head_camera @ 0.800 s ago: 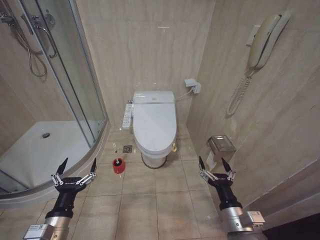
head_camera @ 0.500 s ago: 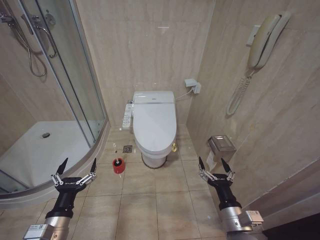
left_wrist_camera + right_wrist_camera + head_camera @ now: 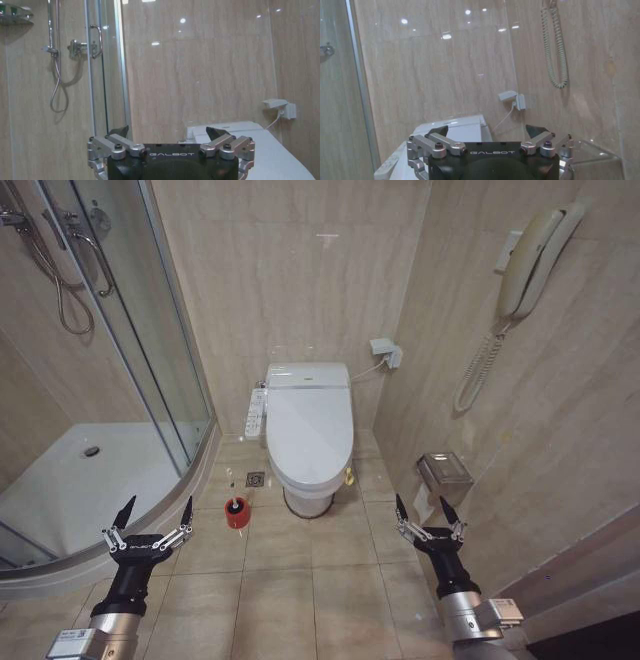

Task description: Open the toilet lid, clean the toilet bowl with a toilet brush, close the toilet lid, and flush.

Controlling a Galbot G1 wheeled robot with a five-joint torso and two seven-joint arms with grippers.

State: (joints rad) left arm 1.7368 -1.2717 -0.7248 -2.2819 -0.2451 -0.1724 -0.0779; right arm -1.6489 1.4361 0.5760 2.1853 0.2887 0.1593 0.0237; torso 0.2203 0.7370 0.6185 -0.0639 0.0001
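Beige tiled bathroom, toilet lid (image 3: 309,430) shut, left end effector (image 3: 151,516) and right end effector (image 3: 426,511) spread wide, empty

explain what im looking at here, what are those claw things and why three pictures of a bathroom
The claws are the two grippers of a wheeled robot with two arms. The wide picture comes from a camera on its head, looking down: the left gripper and the right gripper are both held well above the tiled floor, open and holding nothing. The other two pictures come from cameras on each wrist, looking past the left gripper and the right gripper toward the wall. Ahead stands the toilet bowl with the toilet lid down. The toilet brush sits in its red holder on the floor beside it, near the shower tray.
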